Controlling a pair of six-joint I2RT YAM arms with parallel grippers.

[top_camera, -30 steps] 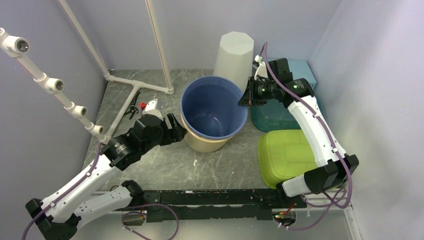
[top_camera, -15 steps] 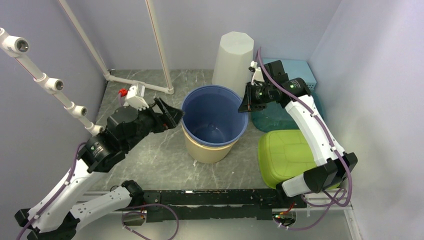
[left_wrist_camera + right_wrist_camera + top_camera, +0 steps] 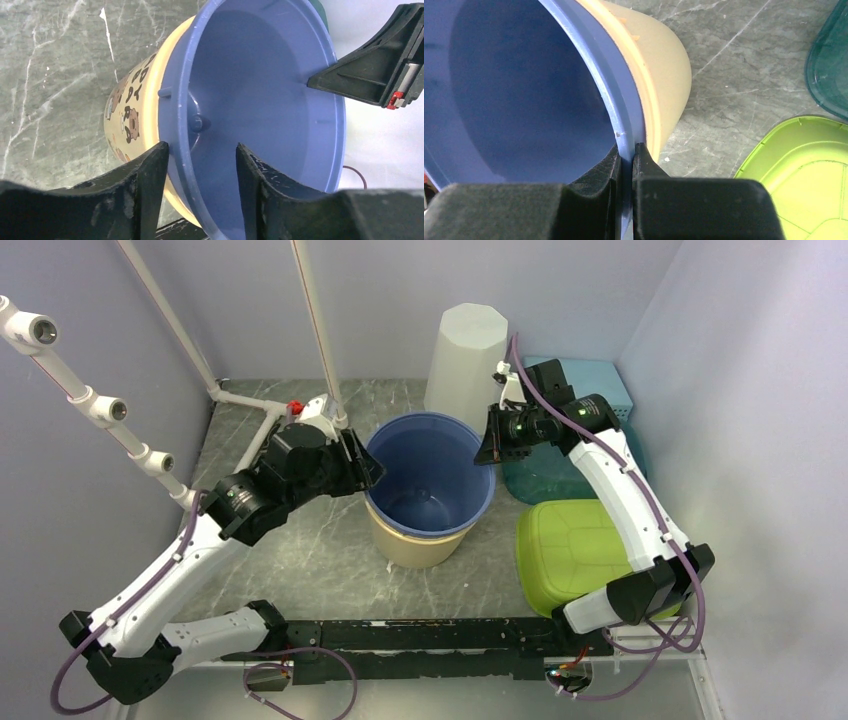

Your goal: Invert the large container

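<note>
- The large container (image 3: 430, 485), blue inside with a cream outer wall, stands mouth-up in the middle of the table (image 3: 300, 550). It has not been turned yet.
- The right gripper (image 3: 490, 445) is clenched on the container's right rim. The right wrist view shows one finger inside the blue wall and one outside, tight against it.
- The left gripper (image 3: 200, 150) straddles the opposite rim with its jaws apart. One finger sits outside by the cream wall and one inside, and neither is visibly pressing.
- The step in hand looks like securing a two-sided hold before the flip.
- Next, the left jaws likely need to close on the rim. Then both arms would have to lift and roll together.
- A green lid (image 3: 575, 550) lies just to the right and a tall white bin (image 3: 468, 350) stands behind, so the flip has little room to swing.
</note>
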